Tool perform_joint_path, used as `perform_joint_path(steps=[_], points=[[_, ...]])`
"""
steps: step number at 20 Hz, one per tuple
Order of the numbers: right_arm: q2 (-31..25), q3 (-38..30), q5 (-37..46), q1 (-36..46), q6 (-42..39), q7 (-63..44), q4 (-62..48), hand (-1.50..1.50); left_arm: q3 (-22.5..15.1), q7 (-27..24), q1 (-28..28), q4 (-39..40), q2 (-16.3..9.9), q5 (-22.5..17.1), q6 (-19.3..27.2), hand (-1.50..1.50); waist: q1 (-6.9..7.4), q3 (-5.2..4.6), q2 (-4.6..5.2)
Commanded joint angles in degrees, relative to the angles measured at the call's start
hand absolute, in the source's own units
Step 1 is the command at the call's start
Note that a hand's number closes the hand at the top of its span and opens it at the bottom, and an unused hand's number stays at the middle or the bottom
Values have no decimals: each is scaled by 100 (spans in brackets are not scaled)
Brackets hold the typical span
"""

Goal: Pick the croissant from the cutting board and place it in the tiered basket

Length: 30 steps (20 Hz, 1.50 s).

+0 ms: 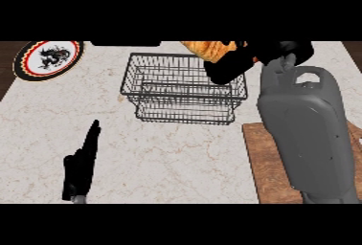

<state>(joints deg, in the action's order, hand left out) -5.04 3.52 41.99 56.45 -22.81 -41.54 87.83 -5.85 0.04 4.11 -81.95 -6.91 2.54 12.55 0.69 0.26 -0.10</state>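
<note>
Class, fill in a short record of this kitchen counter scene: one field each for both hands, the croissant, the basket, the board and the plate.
right hand: curled round the croissant, above the basket's far right corner
croissant: held, partly hidden
left hand: open, fingers straight, lower left
tiered basket: wire, centre of counter
cutting board: wooden, right edge
plate: far left corner

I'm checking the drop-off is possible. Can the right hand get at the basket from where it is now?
Probably yes. The right hand, curled round the croissant, hangs over the basket's far right corner. The basket's top is open and nothing lies between, so lowering in looks free.
</note>
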Motion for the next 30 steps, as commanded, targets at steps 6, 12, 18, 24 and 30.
perform_joint_path(steps=[6, 12, 18, 24, 30], points=[[490, 141, 338, -20, 1442, 520, -1566, 150, -156, 345, 78, 14, 149, 85, -22, 0, 51, -26, 32], [501, 83, -1351, -325, 2172, 226, -1621, -150, -33, 190, 263, -121, -2, 45, -105, 0, 104, -24, 20], [503, -247, -2202, -106, 3084, 951, -1991, -150, -48, 170, 104, 82, 101, 72, -115, 0, 54, -24, 24], [167, -1042, -2266, 107, 3604, 1417, -1709, -150, 3, 420, 90, -156, 82, 64, -78, 0, -34, -22, 11], [-457, -1507, -1986, -483, 4067, 721, -966, -150, 57, -46, 666, -114, 86, 22, -106, 0, -143, -24, -35]])
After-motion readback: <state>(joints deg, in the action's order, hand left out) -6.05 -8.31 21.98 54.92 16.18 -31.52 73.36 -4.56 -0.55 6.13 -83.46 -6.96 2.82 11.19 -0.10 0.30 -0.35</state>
